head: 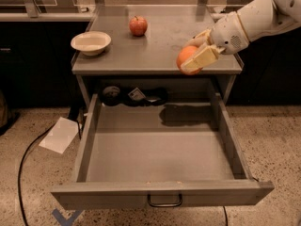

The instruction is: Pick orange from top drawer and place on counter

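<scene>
My gripper (195,55) is shut on the orange (185,57), a smooth round orange fruit, and holds it in the air over the front right part of the counter (164,36), just above its front edge. The cream fingers (202,58) clamp the fruit from the right side. The top drawer (160,149) is pulled fully open below, grey and shallow, with a dark wire handle (164,200) on its front panel. At its back lie a dark round thing (111,94) and a small packet (137,94).
A red apple (138,26) stands at the back of the counter and a white bowl (91,43) at its left. A white sheet of paper (61,134) and a black cable (28,154) lie on the speckled floor to the left.
</scene>
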### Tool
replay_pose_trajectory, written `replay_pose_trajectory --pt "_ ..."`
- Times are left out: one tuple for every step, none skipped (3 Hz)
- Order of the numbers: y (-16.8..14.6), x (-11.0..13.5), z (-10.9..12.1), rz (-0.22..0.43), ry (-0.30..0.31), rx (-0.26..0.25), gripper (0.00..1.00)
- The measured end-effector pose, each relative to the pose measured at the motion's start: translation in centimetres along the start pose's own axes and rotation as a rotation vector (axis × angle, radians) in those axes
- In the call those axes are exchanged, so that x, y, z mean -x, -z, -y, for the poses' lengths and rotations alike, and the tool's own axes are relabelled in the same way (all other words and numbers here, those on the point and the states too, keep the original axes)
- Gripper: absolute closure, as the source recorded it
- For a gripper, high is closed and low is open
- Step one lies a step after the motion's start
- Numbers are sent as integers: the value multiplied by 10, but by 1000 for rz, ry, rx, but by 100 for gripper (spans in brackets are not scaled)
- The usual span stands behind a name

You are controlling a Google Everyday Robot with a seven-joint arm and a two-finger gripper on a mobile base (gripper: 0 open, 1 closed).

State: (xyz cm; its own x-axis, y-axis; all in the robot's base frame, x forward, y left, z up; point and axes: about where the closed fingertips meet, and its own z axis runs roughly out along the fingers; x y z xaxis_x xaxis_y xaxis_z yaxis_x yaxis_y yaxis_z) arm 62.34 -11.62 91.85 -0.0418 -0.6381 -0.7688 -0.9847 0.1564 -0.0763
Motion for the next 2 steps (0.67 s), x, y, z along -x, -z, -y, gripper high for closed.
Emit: replay_pose_trajectory --pt "-6 4 25 -40 44 -18 100" --pt "-19 1 74 -140 65 -77 100"
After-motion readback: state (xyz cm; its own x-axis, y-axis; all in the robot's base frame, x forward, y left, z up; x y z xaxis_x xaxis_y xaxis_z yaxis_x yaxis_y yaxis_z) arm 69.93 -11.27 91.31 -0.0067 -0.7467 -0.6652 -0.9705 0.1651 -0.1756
